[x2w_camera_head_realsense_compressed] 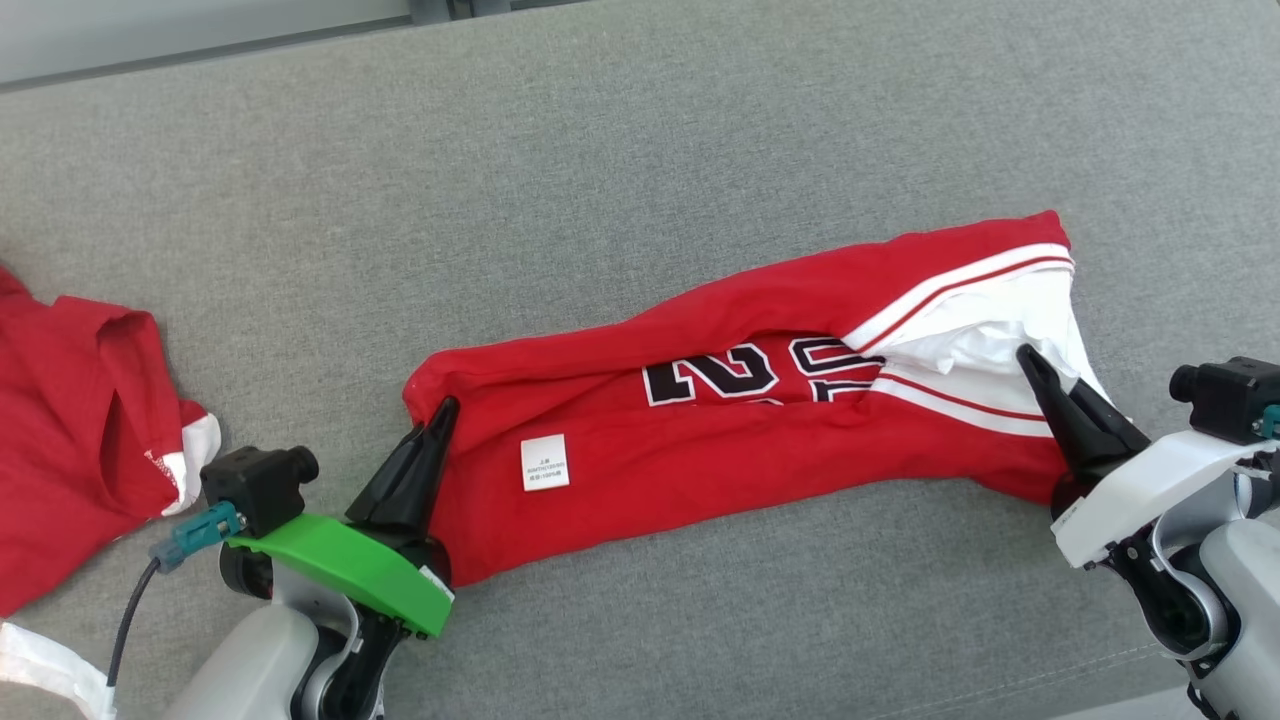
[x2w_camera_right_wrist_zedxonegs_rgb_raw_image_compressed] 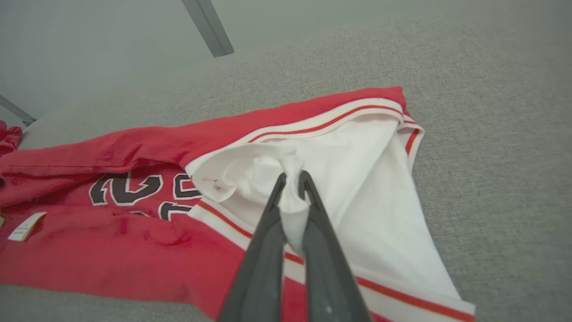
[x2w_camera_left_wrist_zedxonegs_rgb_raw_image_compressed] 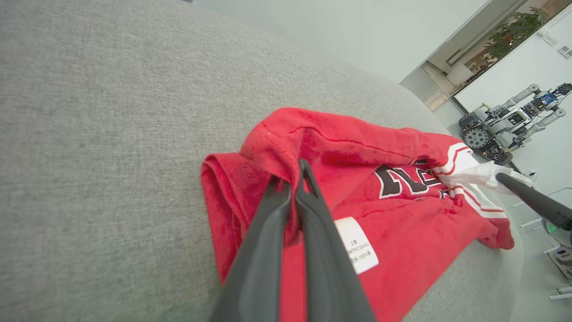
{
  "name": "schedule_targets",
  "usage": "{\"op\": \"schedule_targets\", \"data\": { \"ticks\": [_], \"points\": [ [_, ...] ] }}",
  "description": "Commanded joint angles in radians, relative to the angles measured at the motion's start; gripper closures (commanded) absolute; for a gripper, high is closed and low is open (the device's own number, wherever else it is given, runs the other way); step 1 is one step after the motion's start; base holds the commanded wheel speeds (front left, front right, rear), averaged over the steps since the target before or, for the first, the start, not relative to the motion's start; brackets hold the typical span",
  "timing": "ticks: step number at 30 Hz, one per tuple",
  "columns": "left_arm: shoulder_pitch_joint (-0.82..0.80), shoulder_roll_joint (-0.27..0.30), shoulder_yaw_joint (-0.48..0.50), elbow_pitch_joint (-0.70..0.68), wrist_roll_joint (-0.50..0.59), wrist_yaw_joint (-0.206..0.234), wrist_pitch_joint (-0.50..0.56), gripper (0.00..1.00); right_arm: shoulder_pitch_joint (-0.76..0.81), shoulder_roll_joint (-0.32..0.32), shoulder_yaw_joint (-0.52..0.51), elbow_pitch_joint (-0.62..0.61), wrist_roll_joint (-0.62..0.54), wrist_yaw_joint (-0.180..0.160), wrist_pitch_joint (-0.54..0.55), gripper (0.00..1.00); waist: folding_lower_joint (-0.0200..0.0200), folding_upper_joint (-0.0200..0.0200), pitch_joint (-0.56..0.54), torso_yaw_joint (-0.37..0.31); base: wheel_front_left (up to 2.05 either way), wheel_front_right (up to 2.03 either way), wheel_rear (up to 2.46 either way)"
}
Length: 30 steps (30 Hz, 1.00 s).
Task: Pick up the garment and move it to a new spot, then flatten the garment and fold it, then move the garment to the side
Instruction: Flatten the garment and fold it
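While the red garment (x2w_camera_head_realsense_compressed: 700,440) lies lengthwise across the near middle of the grey fabric surface (x2w_camera_head_realsense_compressed: 640,130), both of its ends are pinched. The left gripper (x2w_camera_head_realsense_compressed: 449,405) is closed tight on a fold of red cloth at the garment's left end. The right gripper (x2w_camera_head_realsense_compressed: 1024,352) is closed tight on a bunch of white lining at the striped right end. In each wrist view, cloth sits squeezed between the dark fingers.

Wide bare grey fabric lies beyond the garment and to its right. In the left wrist view the garment's right end lies near the rounded edge of the surface.

A second red garment (x2w_camera_head_realsense_compressed: 70,430) lies well apart at the left, cut off by the border of the head view. A white scrap (x2w_camera_head_realsense_compressed: 40,670) pokes in at the lower left corner, with too little showing to identify it. Folds cover part of the black number print (x2w_camera_head_realsense_compressed: 750,378), so the digits are incomplete. The white label (x2w_camera_head_realsense_compressed: 545,462) carries text too small to read.
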Motion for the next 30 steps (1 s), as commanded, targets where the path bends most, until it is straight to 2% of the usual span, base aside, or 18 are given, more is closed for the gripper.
{"op": "schedule_targets", "data": {
  "ticks": [1,8,10,11,12,17,20,23,25,28,30],
  "points": [
    [0.013,-0.003,-0.001,0.005,-0.006,-0.005,-0.016,1.00,0.016,-0.002,-0.008,0.004,-0.007,0.001,0.000,1.00,0.0000,0.0000,-0.021,-0.005,0.00,0.00,0.00],
    [0.021,-0.016,-0.030,0.021,0.031,-0.011,-0.055,1.00,0.042,-0.014,-0.028,0.009,-0.027,0.001,0.027,1.00,0.0000,0.0000,-0.060,0.001,0.00,0.00,0.00],
    [0.026,-0.012,-0.048,0.030,0.065,-0.011,-0.062,0.86,0.050,-0.014,-0.021,0.017,-0.044,0.001,0.044,0.97,0.0000,0.0000,-0.069,0.003,0.00,0.00,0.00],
    [0.028,-0.008,-0.057,0.036,0.087,-0.012,-0.062,0.61,0.052,-0.012,-0.020,0.026,-0.056,0.001,0.052,0.51,0.0000,0.0000,-0.073,0.003,0.00,0.00,0.00],
    [0.037,0.001,-0.082,0.054,0.137,-0.012,-0.066,0.00,0.056,-0.006,-0.023,0.052,-0.088,0.001,0.067,0.00,0.0000,0.0000,-0.084,0.005,0.00,0.00,0.00],
    [0.068,0.036,-0.125,0.093,0.238,-0.007,-0.069,0.00,0.072,-0.001,-0.064,0.079,-0.138,0.001,0.092,0.00,0.0000,0.0000,-0.112,0.009,0.00,0.00,0.00],
    [0.096,0.067,-0.120,0.088,0.321,0.032,-0.069,0.00,0.083,-0.010,-0.102,0.058,-0.146,0.001,0.111,0.00,0.0000,0.0000,-0.121,0.010,0.00,0.00,0.00],
    [0.123,0.084,-0.064,0.038,0.403,0.093,-0.070,0.00,0.086,-0.016,-0.156,0.044,-0.156,0.001,0.135,0.00,0.0000,0.0000,-0.121,0.013,0.00,0.00,0.00],
    [0.157,0.067,0.002,-0.020,0.448,0.151,-0.069,0.00,0.072,-0.017,-0.195,0.042,-0.183,0.001,0.161,0.00,0.0000,0.0000,-0.113,0.017,0.00,0.00,0.00],
    [0.210,0.026,0.104,-0.115,0.508,0.224,-0.069,0.00,0.029,0.015,-0.232,0.057,-0.220,0.001,0.224,0.00,0.0000,0.0000,-0.093,0.027,0.00,0.00,0.00],
    [0.241,-0.013,0.159,-0.169,0.548,0.245,-0.069,0.00,-0.005,0.036,-0.248,0.084,-0.246,0.001,0.268,0.00,0.0000,0.0000,-0.076,0.041,0.00,0.00,0.00]
  ]
}}
